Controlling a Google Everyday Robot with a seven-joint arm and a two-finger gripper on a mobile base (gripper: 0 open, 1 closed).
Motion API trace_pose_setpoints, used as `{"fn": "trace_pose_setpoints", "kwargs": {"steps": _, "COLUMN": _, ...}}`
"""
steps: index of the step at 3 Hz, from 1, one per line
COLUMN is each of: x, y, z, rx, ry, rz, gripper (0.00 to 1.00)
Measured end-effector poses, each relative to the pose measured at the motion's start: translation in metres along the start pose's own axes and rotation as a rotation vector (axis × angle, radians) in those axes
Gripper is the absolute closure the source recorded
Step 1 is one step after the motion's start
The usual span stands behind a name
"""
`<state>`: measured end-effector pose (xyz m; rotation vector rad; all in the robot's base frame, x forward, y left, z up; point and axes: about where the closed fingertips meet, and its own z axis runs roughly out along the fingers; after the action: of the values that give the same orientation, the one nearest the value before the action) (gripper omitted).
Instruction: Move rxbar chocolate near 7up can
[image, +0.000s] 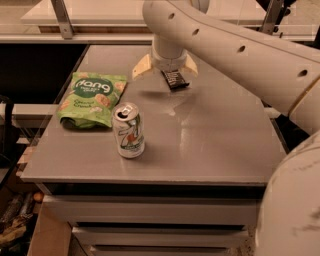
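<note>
The rxbar chocolate (175, 79), a small flat black wrapper with white text, lies on the grey table (215, 135) at the back middle. My gripper (165, 73) hangs right over its far end, open, with one cream finger (141, 67) to the left of the bar and the other to its right. The bar's far end is hidden under the wrist. The 7up can (129, 130) stands upright nearer the front left, well apart from the bar.
A green chip bag (91, 98) lies flat at the left, just behind and left of the can. My white arm (240, 55) crosses the back right of the table. A pale counter runs behind the table.
</note>
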<state>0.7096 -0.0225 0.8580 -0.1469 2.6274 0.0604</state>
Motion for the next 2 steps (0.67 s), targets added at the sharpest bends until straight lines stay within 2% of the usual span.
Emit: {"fn": "trace_pose_setpoints", "kwargs": {"steps": 2, "x": -0.007, "y": -0.015, "z": 0.032, "rx": 0.016, "ry": -0.026, "rz": -0.009, "gripper": 0.0}}
